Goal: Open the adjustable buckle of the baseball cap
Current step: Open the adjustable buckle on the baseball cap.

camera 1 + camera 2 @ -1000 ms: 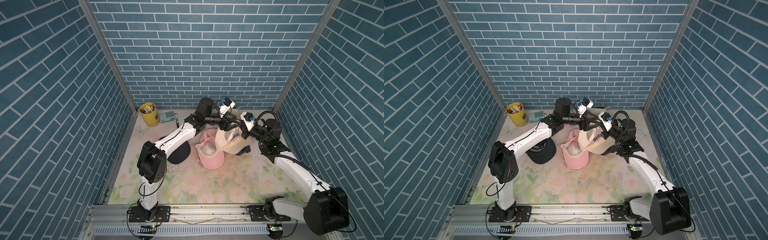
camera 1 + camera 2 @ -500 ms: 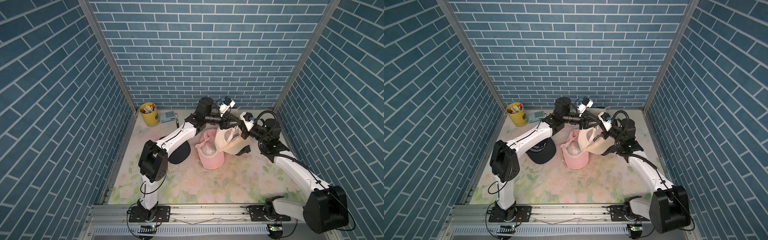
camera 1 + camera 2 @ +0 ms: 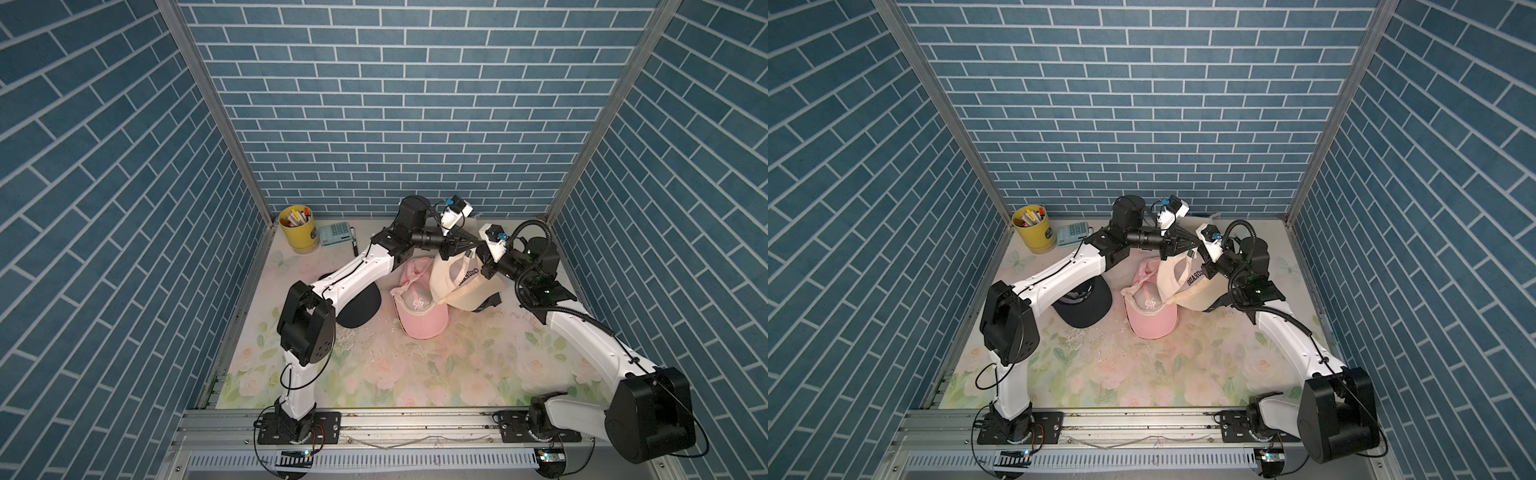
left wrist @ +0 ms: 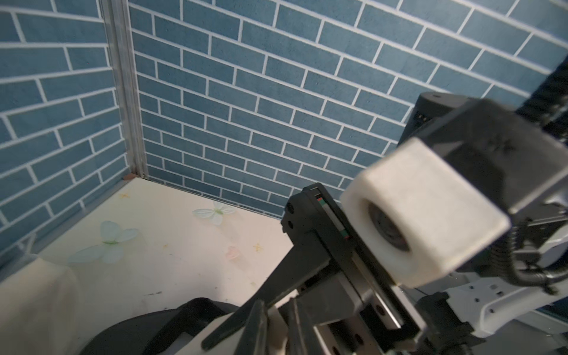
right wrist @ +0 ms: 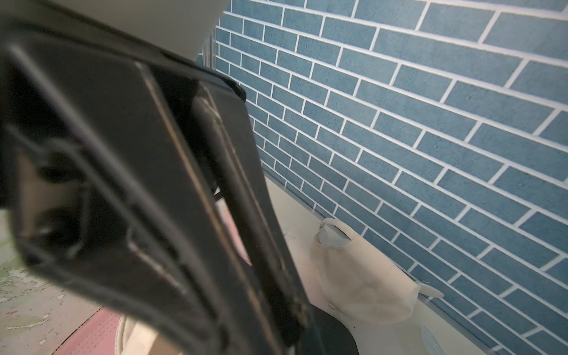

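Observation:
A cream baseball cap (image 3: 461,291) (image 3: 1200,295) hangs above the mat at the back, held up by its rear strap between my two grippers. My left gripper (image 3: 464,246) (image 3: 1185,243) reaches in from the left. In the left wrist view the left gripper (image 4: 276,313) is shut on the cream strap (image 4: 278,329). My right gripper (image 3: 473,255) (image 3: 1196,255) meets it from the right and is shut on the same strap end of the cap. The buckle is hidden between the fingers. Dark gripper parts fill much of the right wrist view.
A pink cap (image 3: 419,311) lies on the floral mat just below the held cap. A black cap (image 3: 359,309) lies under the left arm. Another cream cap (image 5: 359,276) rests against the back wall. A yellow pen cup (image 3: 297,228) and a calculator (image 3: 336,235) stand at the back left.
My left gripper has gone from open to shut on the cream strap. The right gripper has stayed shut, and the cap has hardly moved.

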### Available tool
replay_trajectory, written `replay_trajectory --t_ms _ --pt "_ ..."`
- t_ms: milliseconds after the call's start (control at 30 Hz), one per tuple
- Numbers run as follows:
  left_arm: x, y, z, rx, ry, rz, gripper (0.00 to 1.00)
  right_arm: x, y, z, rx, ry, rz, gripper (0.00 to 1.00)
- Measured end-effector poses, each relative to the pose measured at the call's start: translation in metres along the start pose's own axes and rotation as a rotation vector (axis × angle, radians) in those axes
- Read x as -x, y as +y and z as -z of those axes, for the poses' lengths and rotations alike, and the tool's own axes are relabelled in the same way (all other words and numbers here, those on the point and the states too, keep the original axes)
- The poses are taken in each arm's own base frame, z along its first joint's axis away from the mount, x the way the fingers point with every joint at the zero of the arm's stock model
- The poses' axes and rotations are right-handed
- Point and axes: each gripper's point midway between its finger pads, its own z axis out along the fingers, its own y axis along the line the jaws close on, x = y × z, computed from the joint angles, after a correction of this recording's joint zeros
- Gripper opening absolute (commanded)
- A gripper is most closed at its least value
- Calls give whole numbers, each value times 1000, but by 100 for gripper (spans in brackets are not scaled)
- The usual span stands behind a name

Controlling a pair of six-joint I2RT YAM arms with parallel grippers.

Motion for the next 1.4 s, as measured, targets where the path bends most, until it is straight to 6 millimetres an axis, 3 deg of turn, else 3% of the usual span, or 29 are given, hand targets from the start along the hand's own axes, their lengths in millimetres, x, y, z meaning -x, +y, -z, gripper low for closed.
replay_trajectory --t_ms 200,433,633,733,767,800,900,1067,1200,1267,1400 --pt "-3 -3 14 85 -13 -24 0 0 -5 -1 -34 6 2 0" --pt "15 -9 27 136 -59 -58 0 0 -20 0 -122 11 -12 0" --pt "8 -4 29 183 -67 -47 0 1 -28 1 -168 12 -27 0" --pt "1 1 27 212 -63 -37 17 -1 -30 0 -183 19 -46 0" --pt "-2 2 27 225 -59 -36 32 -3 -31 0 -191 24 -59 0" --pt "-4 3 26 240 -55 -33 40 -5 -34 -1 -199 36 -73 0" --pt "-2 9 27 305 -61 -36 52 -6 -42 -7 -208 71 -111 0" --pt "14 12 49 455 -112 -58 56 1 -49 -9 -218 92 -156 0" --pt "29 2 67 607 -163 -143 60 9 -54 -9 -230 108 -225 0" --pt "25 -7 66 663 -170 -186 61 13 -56 -10 -230 119 -272 0" --pt "-3 -12 54 739 -138 -211 62 18 -59 -11 -238 139 -378 0"
